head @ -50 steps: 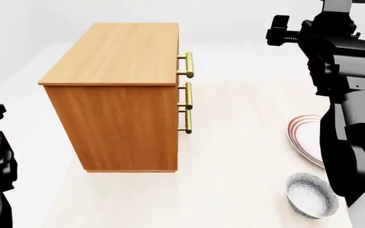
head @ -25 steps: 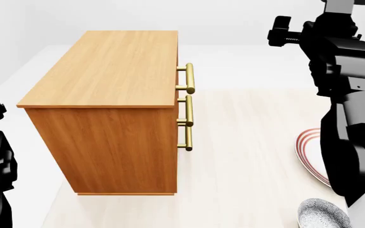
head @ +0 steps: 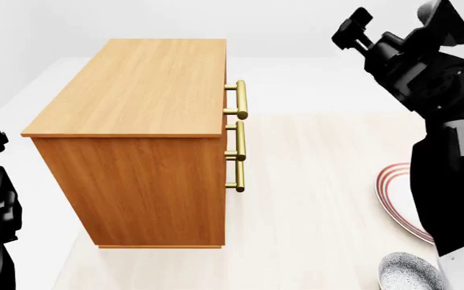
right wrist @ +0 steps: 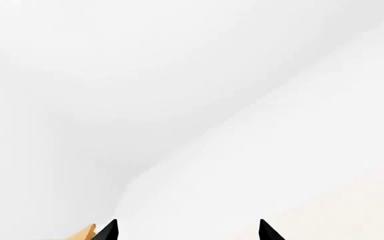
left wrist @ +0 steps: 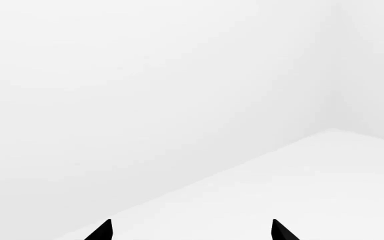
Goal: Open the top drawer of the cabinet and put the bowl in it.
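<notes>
Since half a second ago my right arm (head: pixel 425 78) has tipped over at the wrist, while the cabinet (head: pixel 147 139) sits where it was on the pale floor. I count one cabinet with three brass handles (head: pixel 238 99) down its front, all drawers closed, including the top drawer (head: pixel 225 90). One bowl (head: pixel 409 273) lies at the lower right, just beside one red-ringed plate (head: pixel 395 202) (partly hidden). Right gripper (right wrist: pixel 186 231) fingertips stand apart, gripping nothing; so do the left gripper (left wrist: pixel 190 231) fingertips.

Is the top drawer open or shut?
Shut. The top drawer's handle lines up with the two handles below, against the cabinet front.
</notes>
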Controlling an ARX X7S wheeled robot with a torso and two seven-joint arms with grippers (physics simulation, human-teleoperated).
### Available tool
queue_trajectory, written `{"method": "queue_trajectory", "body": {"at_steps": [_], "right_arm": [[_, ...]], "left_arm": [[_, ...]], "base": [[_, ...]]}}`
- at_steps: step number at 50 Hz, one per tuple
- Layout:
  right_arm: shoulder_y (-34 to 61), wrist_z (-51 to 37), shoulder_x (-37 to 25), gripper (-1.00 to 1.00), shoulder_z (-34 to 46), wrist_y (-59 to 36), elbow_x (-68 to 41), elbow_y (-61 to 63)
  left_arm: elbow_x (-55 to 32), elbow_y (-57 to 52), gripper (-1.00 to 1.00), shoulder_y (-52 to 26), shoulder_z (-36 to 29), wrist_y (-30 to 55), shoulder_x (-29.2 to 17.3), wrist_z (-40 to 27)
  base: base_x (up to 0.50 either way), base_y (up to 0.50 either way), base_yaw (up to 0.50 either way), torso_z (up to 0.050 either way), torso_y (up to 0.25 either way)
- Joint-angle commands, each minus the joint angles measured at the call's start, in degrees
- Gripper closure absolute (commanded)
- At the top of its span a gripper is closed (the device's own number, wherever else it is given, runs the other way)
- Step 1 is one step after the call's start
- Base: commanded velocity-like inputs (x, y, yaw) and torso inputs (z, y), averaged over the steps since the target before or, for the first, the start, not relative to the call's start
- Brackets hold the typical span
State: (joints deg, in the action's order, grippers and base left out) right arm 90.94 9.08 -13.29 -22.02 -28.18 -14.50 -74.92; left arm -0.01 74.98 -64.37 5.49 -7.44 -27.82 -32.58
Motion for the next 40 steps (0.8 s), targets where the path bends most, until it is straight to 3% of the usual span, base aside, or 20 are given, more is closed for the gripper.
{"method": "queue_trajectory", "body": {"at_steps": [1,8,21,40], "right_arm": [[-1.65,2.15,0.60,-1.00,-16.26,-6.02,-5.97,0.00],[-4.78,2.01,1.88,-1.00,-24.08,-3.46,-7.21,0.05],[-10.10,5.32,5.69,-1.00,-30.34,-0.88,-1.23,-0.02],[-12.27,8.93,8.45,-1.00,-41.68,-3.60,5.12,-0.03]], "left_arm": [[-0.05,0.00,-1.00,-0.10,0.09,0.34,-0.02,0.06],[-0.11,0.00,-1.00,-0.22,0.34,0.57,-0.04,0.29],[-0.03,0.00,-1.00,-0.21,0.52,0.56,0.01,0.60],[0.07,0.00,-1.00,-0.14,0.24,0.55,0.06,0.41]], "base": [[0.00,0.00,0.00,0.000,0.000],[0.00,0.00,0.00,0.000,0.000],[0.00,0.00,0.00,0.000,0.000],[0.00,0.00,0.00,0.000,0.000]]}}
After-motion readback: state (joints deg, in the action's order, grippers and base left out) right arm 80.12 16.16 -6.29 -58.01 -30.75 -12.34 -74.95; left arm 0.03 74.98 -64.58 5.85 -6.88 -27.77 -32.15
